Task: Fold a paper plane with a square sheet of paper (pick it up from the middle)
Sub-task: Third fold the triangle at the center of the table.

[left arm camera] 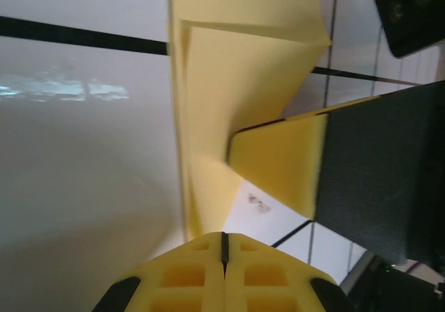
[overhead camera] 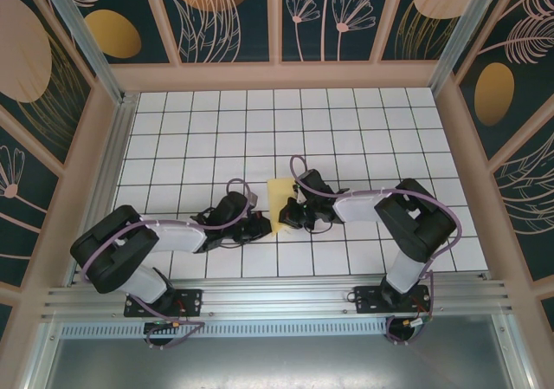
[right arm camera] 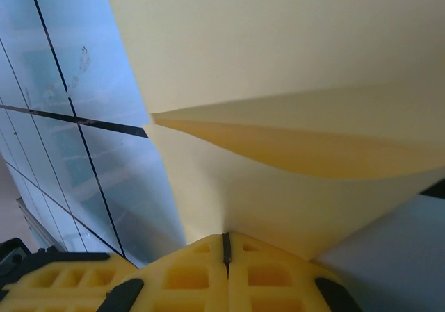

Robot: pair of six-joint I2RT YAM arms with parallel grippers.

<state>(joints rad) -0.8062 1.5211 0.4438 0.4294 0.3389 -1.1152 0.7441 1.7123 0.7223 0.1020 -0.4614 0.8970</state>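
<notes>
We are in a robotics lab, at a closed test cell built for arm work. The left arm [overhead camera: 160,240] and the right arm [overhead camera: 414,220] are bolted to an aluminium rail [overhead camera: 277,300] at the near edge of a table [overhead camera: 216,120] topped with white tiles in a black grid. Purple cables [overhead camera: 102,252] loop along the arms. We see the table boxed in by wall panels [overhead camera: 227,12] printed with pale leaves and flowers on dark teal, set in a tan frame [overhead camera: 277,75] with metal corner posts [overhead camera: 82,34].
</notes>
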